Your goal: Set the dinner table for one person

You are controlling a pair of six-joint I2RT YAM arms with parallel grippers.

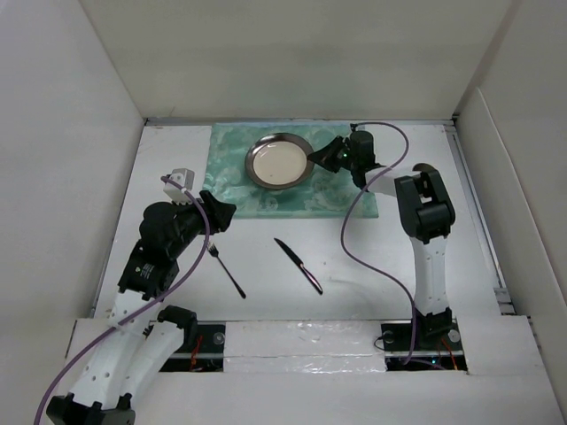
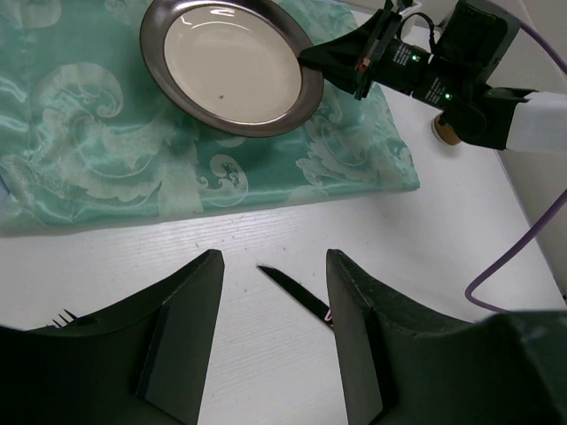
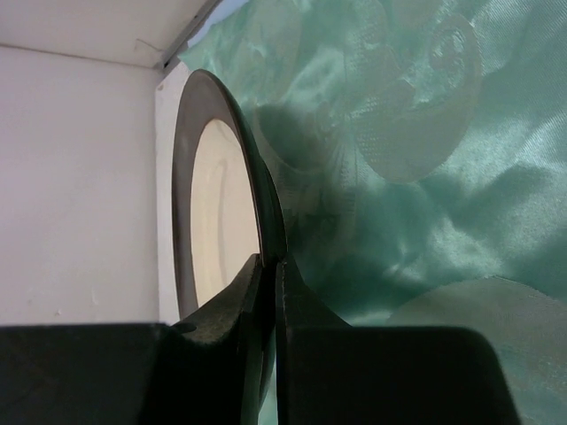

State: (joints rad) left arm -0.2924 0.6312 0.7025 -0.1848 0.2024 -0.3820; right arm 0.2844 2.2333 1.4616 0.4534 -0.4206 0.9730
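A round plate (image 1: 279, 161) with a dark rim and cream centre is held tilted just above the green marbled placemat (image 1: 230, 190) at the back of the white dinner table (image 1: 399, 257). My right gripper (image 1: 314, 159) is shut on the plate's right rim; the right wrist view shows the rim (image 3: 190, 177) pinched between the fingertips of the gripper (image 3: 270, 258). My left gripper (image 1: 226, 212) is open and empty, above the table near the placemat's front edge. In the left wrist view it (image 2: 275, 257) frames a dark knife (image 2: 297, 292). The plate (image 2: 230, 66) shows there too.
A fork (image 1: 226, 270) and the knife (image 1: 299, 265) lie on bare table in front of the placemat. The fork's tines (image 2: 62, 317) peek past my left finger. White upright panels (image 1: 71, 177) wall the table. The right arm's purple cable (image 1: 350, 239) loops over the table.
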